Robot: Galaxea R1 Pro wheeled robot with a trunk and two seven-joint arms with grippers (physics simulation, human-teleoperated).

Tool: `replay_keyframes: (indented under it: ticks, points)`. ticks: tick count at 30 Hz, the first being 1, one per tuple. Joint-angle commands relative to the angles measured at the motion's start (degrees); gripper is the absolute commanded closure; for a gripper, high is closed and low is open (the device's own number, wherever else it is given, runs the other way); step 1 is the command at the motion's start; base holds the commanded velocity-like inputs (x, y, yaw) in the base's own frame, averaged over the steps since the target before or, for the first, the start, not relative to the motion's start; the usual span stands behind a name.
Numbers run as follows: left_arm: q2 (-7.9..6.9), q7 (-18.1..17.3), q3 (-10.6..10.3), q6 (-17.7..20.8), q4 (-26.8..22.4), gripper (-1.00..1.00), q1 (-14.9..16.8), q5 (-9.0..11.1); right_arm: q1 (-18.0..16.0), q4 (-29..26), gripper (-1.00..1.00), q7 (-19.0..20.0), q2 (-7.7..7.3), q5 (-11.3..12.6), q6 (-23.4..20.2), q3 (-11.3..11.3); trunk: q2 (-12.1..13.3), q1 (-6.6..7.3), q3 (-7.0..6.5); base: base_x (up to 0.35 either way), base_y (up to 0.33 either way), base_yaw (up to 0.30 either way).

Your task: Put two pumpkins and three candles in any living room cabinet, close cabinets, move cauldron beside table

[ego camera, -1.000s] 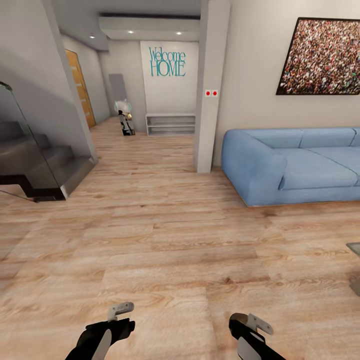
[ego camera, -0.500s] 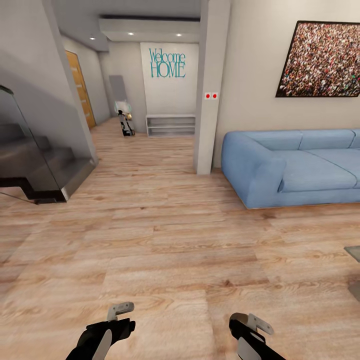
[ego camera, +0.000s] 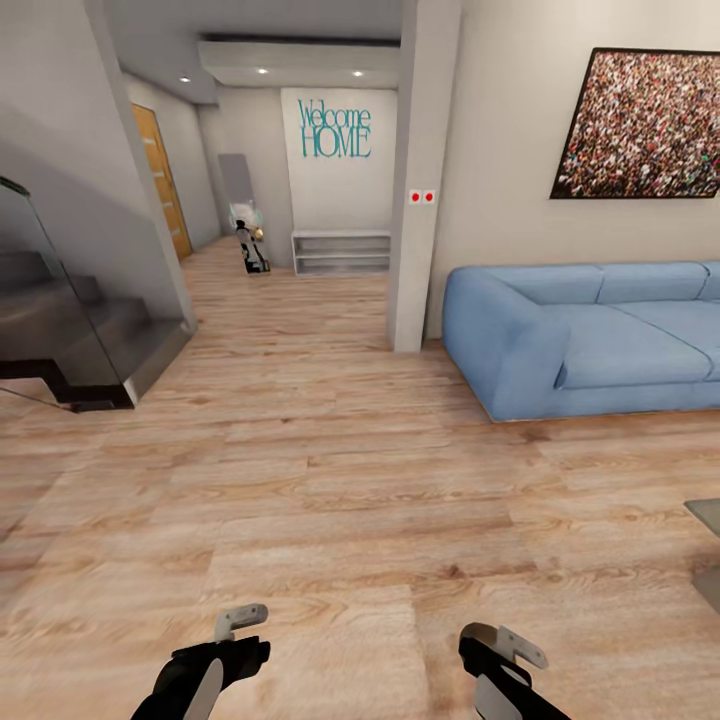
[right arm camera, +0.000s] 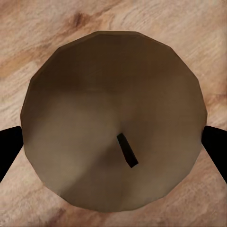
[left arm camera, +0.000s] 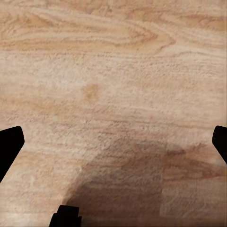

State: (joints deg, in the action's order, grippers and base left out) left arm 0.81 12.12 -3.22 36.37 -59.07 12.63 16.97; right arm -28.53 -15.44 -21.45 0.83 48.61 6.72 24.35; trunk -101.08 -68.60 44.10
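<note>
A candle (right arm camera: 90,94), a beige-grey cylinder with a short dark wick, sits between the dark fingertips (right arm camera: 9,146) of my right gripper (right arm camera: 113,142), which is shut on it above the plank floor. In the head view the right gripper (ego camera: 500,648) hangs low at the bottom edge. My left gripper (ego camera: 238,625) is beside it, open, and in the left wrist view the left gripper (left arm camera: 113,142) has only bare floor between its fingers. A grey corner of the table (ego camera: 706,513) pokes in at the right edge. The pumpkins, the cabinet and the cauldron are out of view.
A blue sofa (ego camera: 590,335) stands at the right against the wall, beside a grey pillar (ego camera: 420,180). Dark stairs with a glass rail (ego camera: 70,330) rise at the left. A hallway with a white open shelf unit (ego camera: 341,249) runs ahead over wood plank floor (ego camera: 320,480).
The whole head view has shifted slightly, with the sofa and wall picture sliding a little down in the frame, so the camera moved. Both grippers keep their places and states.
</note>
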Motion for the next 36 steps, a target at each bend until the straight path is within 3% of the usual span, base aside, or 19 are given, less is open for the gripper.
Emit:
replay_keyframes:
  ticks: [1,16,36]
  points:
    - [0.03,0.5,-0.1,0.2,-0.1,-1.00,0.0,0.6,0.0,0.0,1.00,-0.3,0.02,0.7,0.3,0.4,0.4,0.23,-0.13,0.000,0.000,0.000]
    - [-0.01,0.5,-0.1,0.1,-0.1,-1.00,0.0,0.5,0.0,0.1,1.00,-0.3,-0.04,0.7,0.4,0.4,6.4,3.53,-2.83,0.000,0.000,-0.021]
    - [-0.11,0.4,-0.1,0.2,-0.1,-1.00,0.0,0.6,0.0,0.0,1.00,-0.3,0.08,0.7,0.4,0.5,14.4,7.92,-6.31,0.000,0.000,-0.259]
